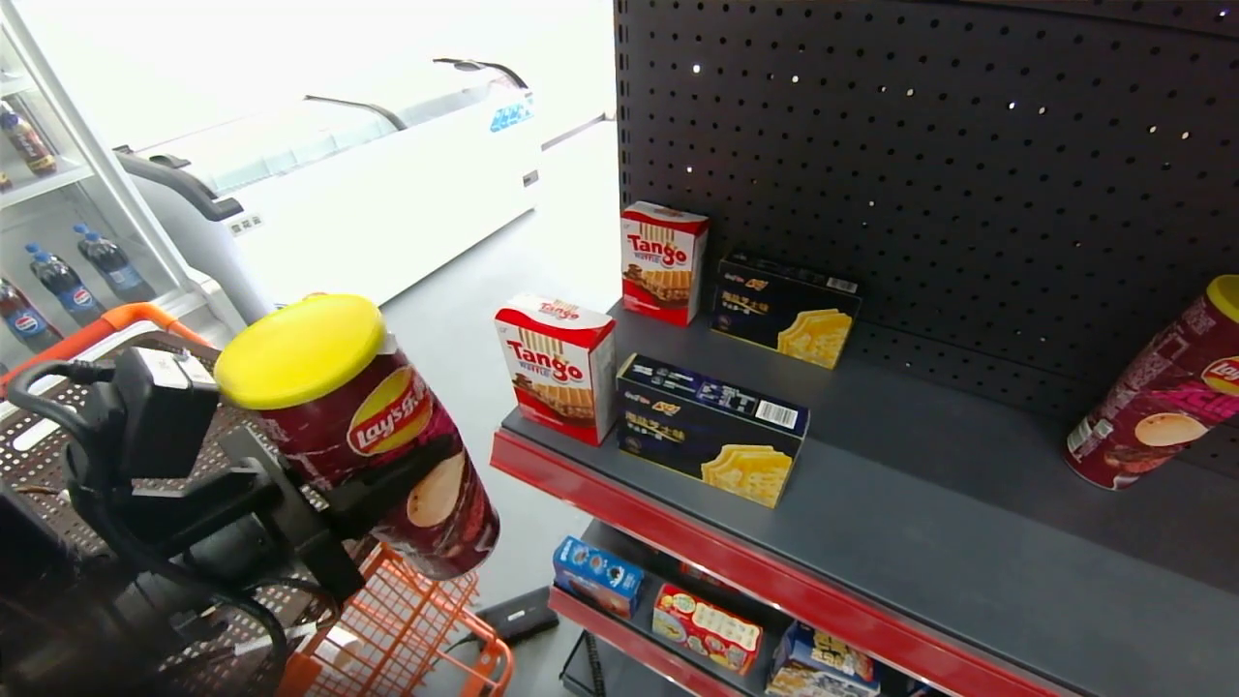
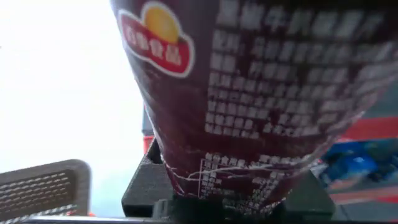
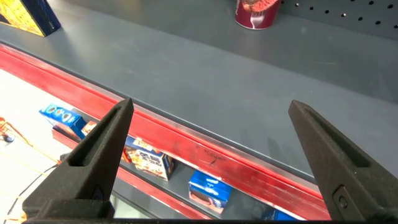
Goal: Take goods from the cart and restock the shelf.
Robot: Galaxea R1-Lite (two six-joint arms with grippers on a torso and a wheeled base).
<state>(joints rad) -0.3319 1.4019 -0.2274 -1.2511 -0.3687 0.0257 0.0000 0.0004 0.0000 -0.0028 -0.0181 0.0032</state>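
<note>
1. Our left fingers [image 1: 418, 467] pinch a tilted can [image 1: 373, 411], yellow lid up, above the cart [image 1: 407, 629], left of the shelf [image 1: 929, 503].
2. Our right fingers [image 3: 99, 155] are spread wide over the shelf's red front edge.
3. On the shelf, a second can [image 1: 1157, 402] stands at the back, well apart from the boxes [image 1: 711, 440].

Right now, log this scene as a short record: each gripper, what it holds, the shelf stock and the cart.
left gripper: shut on a chip canister with a yellow lid, held above the cart, left of the shelf
right gripper: open, empty, over the shelf's red front edge
shelf: bare in the middle
second canister: on the shelf, far right, by the pegboard
wafer boxes: two, at the left end
dark blue boxes: two, beside the wafer boxes
cart: orange, below the left arm
</note>
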